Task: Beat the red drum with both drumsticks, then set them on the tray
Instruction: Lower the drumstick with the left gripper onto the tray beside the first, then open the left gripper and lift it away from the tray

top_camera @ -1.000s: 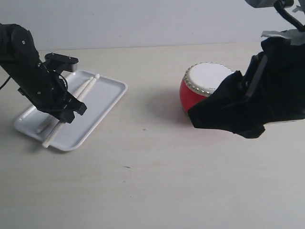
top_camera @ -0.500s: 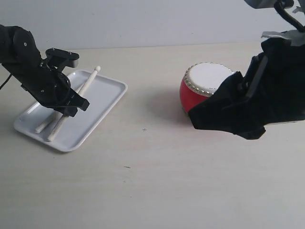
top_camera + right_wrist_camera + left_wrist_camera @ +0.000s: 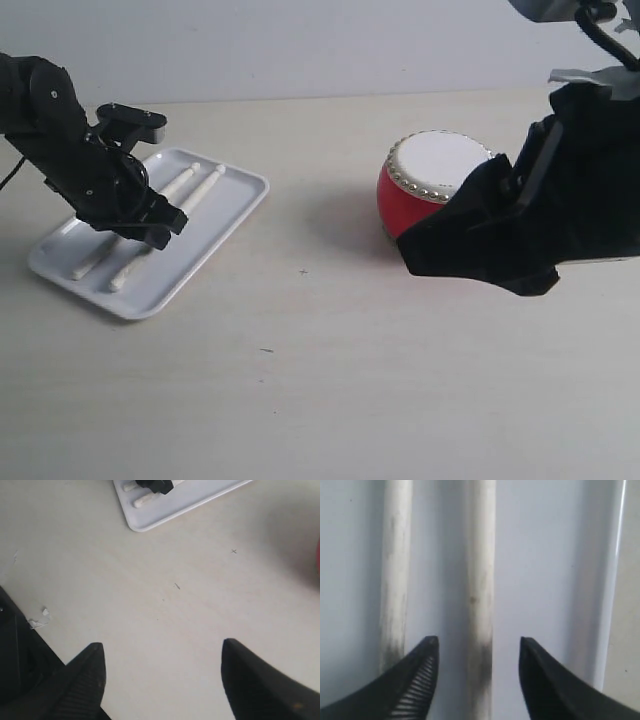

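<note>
The red drum [image 3: 405,205] with its white head stands right of centre on the table. Both drumsticks lie side by side in the white tray [image 3: 238,190] at the left: one drumstick [image 3: 203,188] nearer the drum, the other drumstick [image 3: 178,181] beyond it. My left gripper [image 3: 150,225] hovers low over them and is open. In the left wrist view its jaws [image 3: 479,642] straddle one stick [image 3: 480,570] without touching it, and the second stick [image 3: 395,580] lies just outside. My right gripper [image 3: 162,647] is open and empty over bare table beside the drum.
The black-covered right arm [image 3: 540,210] hides the drum's right side. The tray's raised rim [image 3: 612,580] runs alongside the sticks. In the right wrist view the tray corner [image 3: 145,525] shows far off, and small white scraps [image 3: 37,622] lie on the table.
My left gripper has opened and let go of the drumstick. That stick, earlier tilted past the tray's near edge, now lies flat in the tray beside the other. The right arm has not moved.
</note>
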### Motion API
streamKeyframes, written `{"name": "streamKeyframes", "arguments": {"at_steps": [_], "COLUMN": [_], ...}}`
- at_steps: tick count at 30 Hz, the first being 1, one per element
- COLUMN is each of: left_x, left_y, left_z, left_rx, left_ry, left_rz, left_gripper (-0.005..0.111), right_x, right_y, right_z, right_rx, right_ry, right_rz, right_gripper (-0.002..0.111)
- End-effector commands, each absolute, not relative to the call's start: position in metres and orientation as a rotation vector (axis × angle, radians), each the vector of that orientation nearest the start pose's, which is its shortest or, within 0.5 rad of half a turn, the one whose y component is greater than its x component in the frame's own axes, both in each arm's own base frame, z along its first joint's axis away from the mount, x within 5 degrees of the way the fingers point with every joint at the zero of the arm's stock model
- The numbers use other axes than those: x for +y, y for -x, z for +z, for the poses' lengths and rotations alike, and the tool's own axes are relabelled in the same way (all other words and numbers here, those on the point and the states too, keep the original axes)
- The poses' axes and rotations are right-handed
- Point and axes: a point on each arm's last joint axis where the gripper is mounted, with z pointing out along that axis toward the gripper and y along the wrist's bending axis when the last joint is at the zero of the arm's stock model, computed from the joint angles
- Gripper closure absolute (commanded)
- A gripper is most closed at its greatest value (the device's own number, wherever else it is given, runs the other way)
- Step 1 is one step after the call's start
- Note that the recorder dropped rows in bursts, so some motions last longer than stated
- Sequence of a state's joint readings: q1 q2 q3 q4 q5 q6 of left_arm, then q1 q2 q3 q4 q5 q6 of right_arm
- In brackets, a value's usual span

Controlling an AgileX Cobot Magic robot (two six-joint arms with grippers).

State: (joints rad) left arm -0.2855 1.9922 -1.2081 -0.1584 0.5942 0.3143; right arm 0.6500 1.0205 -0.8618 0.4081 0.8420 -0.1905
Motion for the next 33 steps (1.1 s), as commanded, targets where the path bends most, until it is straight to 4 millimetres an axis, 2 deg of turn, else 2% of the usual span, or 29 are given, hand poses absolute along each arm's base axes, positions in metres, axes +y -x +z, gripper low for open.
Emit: {"name": "streamKeyframes", "arguments": {"at_steps": [1,6,11,13,16,17,19,20,22,24,25,33], "left_x": [-0.118,-0.117,-0.119,-0.122,-0.127,-0.129,-0.132,-0.133,-0.132,-0.128,-0.125,-0.1], "left_y": [-0.364,-0.361,-0.35,-0.344,-0.334,-0.33,-0.322,-0.316,-0.307,-0.294,-0.288,-0.226], "left_z": [0.137,0.155,0.198,0.212,0.235,0.243,0.252,0.255,0.26,0.263,0.265,0.279], "left_rx": [2.774,2.766,2.706,2.695,2.664,2.646,2.611,2.59,2.558,2.533,2.516,2.286], "left_ry": [-0.669,-0.623,-0.547,-0.499,-0.442,-0.435,-0.473,-0.496,-0.513,-0.499,-0.489,-0.418], "left_rz": [-0.157,-0.174,-0.267,-0.346,-0.489,-0.545,-0.603,-0.638,-0.663,-0.669,-0.664,-0.592], "left_gripper": [0.044,0.045,0.048,0.058,0.083,0.094,0.106,0.106,0.107,0.107,0.107,0.107], "right_x": [0.137,0.137,0.136,0.135,0.133,0.133,0.132,0.131,0.13,0.128,0.128,0.127], "right_y": [-0.136,-0.136,-0.139,-0.142,-0.146,-0.147,-0.149,-0.15,-0.151,-0.152,-0.152,-0.155], "right_z": [0.324,0.324,0.324,0.324,0.325,0.326,0.326,0.326,0.326,0.325,0.325,0.327], "right_rx": [2.361,2.361,2.334,2.312,2.287,2.28,2.276,2.274,2.265,2.262,2.264,2.225], "right_ry": [0.827,0.827,0.829,0.838,0.828,0.811,0.777,0.765,0.777,0.798,0.797,0.798], "right_rz": [0.683,0.683,0.644,0.601,0.546,0.538,0.528,0.52,0.487,0.444,0.435,0.404], "right_gripper": [0.045,0.045,0.045,0.045,0.046,0.048,0.054,0.061,0.079,0.103,0.108,0.108]}}
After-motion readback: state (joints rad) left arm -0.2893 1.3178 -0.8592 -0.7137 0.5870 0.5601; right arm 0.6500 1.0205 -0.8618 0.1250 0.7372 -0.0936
